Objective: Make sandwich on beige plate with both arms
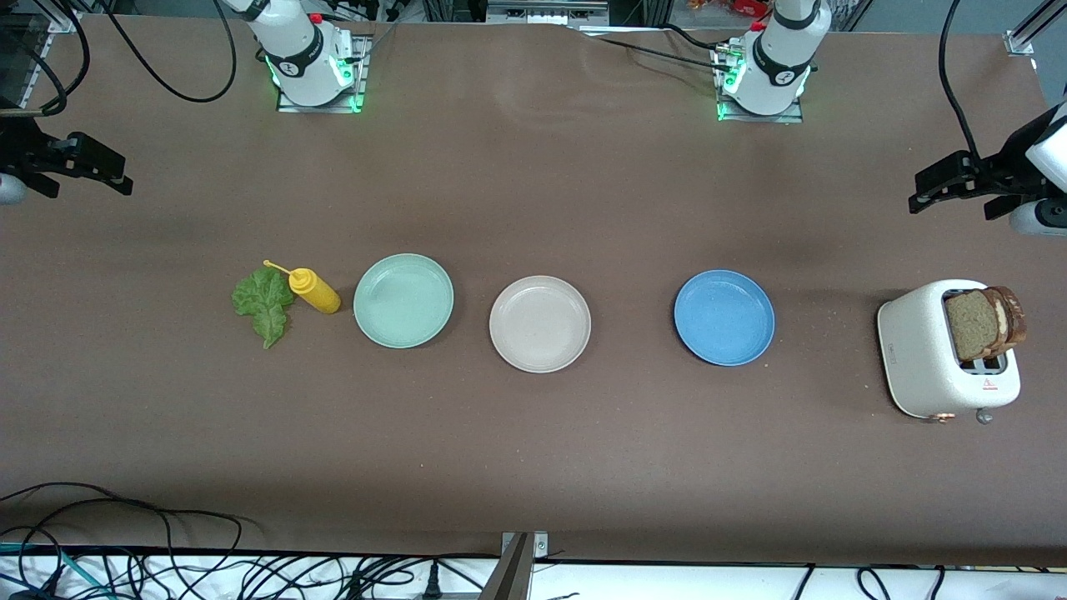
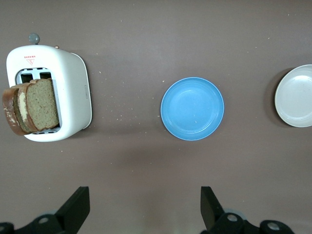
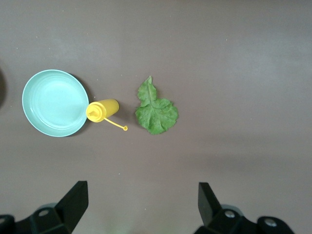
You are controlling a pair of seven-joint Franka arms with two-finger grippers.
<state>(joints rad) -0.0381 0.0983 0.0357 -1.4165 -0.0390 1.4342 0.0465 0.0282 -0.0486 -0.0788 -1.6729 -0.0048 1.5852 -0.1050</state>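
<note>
The beige plate [image 1: 540, 323] [image 2: 296, 96] lies bare in the middle of the table, between a mint-green and a blue plate. Two brown bread slices [image 1: 984, 321] [image 2: 39, 105] stand in a white toaster [image 1: 925, 358] [image 2: 73, 92] at the left arm's end. A green lettuce leaf [image 1: 263, 302] [image 3: 156, 109] lies flat at the right arm's end. My left gripper [image 1: 954, 200] [image 2: 145, 204] hangs open and empty over bare table by the toaster. My right gripper [image 1: 87, 179] [image 3: 143, 202] hangs open and empty over bare table by the lettuce.
A yellow mustard bottle [image 1: 315, 290] [image 3: 101, 110] lies on its side between the lettuce and the mint-green plate [image 1: 403, 300] [image 3: 53, 102]. The blue plate [image 1: 723, 317] [image 2: 192, 108] sits between the beige plate and the toaster. Cables hang along the table's near edge.
</note>
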